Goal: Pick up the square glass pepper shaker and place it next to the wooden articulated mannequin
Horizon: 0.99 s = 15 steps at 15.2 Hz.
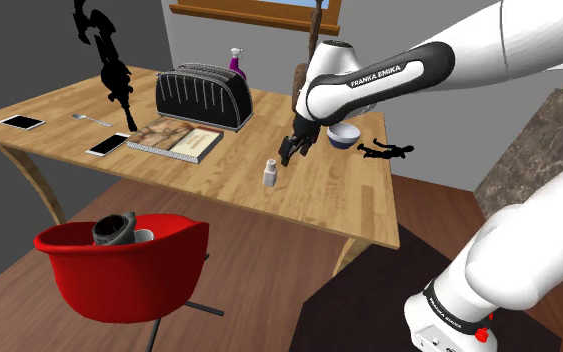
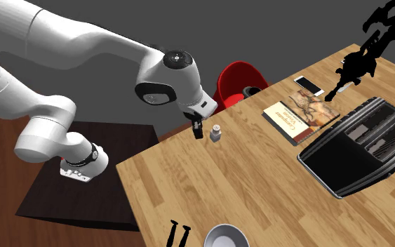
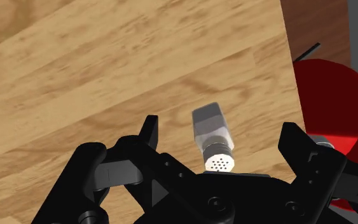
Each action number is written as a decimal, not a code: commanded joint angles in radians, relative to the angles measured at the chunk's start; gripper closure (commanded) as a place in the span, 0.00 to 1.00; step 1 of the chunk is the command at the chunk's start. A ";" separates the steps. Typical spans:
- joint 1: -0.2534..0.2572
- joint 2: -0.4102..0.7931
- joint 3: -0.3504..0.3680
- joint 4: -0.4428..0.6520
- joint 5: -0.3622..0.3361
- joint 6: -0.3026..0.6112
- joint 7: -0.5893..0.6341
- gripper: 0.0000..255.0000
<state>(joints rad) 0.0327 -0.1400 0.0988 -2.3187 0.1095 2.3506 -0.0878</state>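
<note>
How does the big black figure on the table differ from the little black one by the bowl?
The big figure stands upright; the little figure lies flat. The big figure rises above the toaster; the little figure is far smaller and lies beside the bowl. Both are plain black.

black toaster [image 1: 203, 97] just behind a book [image 1: 177, 140]; red chair [image 1: 119, 270] beside the wooden table [image 1: 329, 190].

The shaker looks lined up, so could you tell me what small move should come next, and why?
Probably lower the end effector a little: the shaker stands upright between the open fingers, untouched, and the shoulder view suggests the fingertips hang above its body.
</note>
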 commanded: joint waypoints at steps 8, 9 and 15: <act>0.014 0.236 0.019 0.097 -0.048 0.145 0.027 0.00; 0.015 0.247 0.019 0.096 -0.049 0.157 0.028 0.00; 0.017 0.287 0.018 0.094 -0.054 0.199 0.031 0.00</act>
<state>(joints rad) 0.0490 0.1443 0.1171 -2.2250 0.0560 2.5472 -0.0575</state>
